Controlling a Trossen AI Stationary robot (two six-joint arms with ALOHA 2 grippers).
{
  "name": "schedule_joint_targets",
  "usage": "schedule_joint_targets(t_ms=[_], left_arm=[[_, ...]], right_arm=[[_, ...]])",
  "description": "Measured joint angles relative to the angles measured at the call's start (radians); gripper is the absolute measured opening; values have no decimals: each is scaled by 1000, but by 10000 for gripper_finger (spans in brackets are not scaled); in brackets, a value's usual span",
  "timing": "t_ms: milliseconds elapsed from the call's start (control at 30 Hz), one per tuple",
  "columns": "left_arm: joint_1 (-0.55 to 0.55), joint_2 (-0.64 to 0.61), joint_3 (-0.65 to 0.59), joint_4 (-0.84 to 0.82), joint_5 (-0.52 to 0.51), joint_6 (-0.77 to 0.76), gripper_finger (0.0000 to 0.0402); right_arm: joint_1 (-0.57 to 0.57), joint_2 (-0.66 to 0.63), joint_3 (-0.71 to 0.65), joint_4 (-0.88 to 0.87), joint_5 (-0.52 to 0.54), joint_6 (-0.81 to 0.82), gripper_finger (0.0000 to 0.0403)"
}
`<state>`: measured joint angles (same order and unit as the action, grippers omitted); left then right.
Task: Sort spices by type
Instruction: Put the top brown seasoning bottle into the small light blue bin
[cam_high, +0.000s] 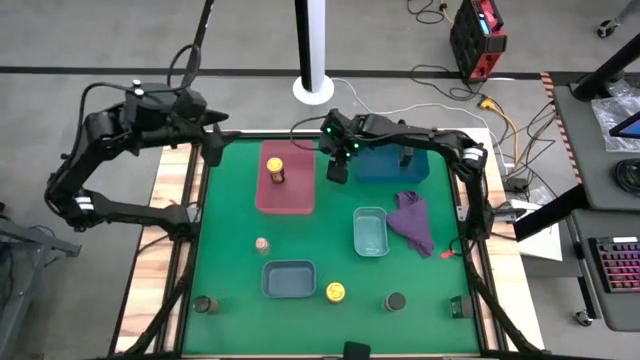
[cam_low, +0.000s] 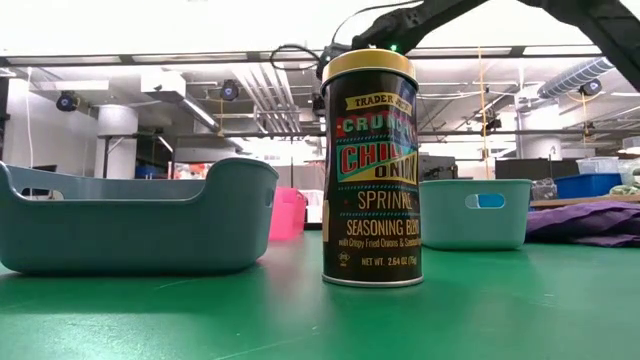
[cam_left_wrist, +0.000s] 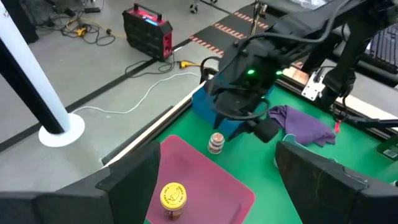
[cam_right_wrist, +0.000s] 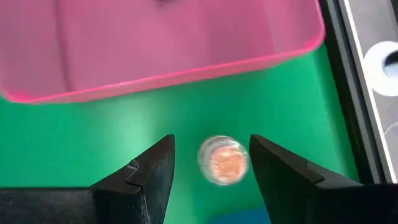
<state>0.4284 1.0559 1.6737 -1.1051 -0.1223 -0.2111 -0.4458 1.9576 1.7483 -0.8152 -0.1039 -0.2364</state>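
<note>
The sorting was judged to be at an early stage. One yellow-lidded jar (cam_high: 276, 170) was seen standing in the pink tray (cam_high: 300, 195) beside the right gripper (cam_high: 338, 172), and a slim dark jar (cam_high: 407, 155) in the blue tray (cam_high: 385, 168) on that gripper's other side. The second yellow-lidded jar (cam_high: 335, 292), two round dark-lidded jars (cam_high: 206, 303) and (cam_high: 395, 301), and one tiny pinkish-tan jar (cam_high: 262, 245) were left loose on the green mat, well apart from it.

The right gripper's fingers (cam_right_wrist: 149, 171) were held partly open, straddling the other tiny pinkish-tan jar (cam_right_wrist: 223, 160) without visible contact; the jar stood upright on the mat between the pink and blue trays. Nothing was yet grasped. The left gripper (cam_high: 213, 150) was parked at the table's far edge, open and empty.
</note>
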Motion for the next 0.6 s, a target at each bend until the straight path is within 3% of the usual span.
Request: schedule_joint_targets(t_ms=[367, 600], left_arm=[[0, -21, 0, -1, -2, 30, 302], [0, -21, 0, 0, -2, 69, 302]], right_arm=[[-6, 24, 5, -27, 3, -128, 202], [-10, 43, 2, -25, 62, -135, 260]])
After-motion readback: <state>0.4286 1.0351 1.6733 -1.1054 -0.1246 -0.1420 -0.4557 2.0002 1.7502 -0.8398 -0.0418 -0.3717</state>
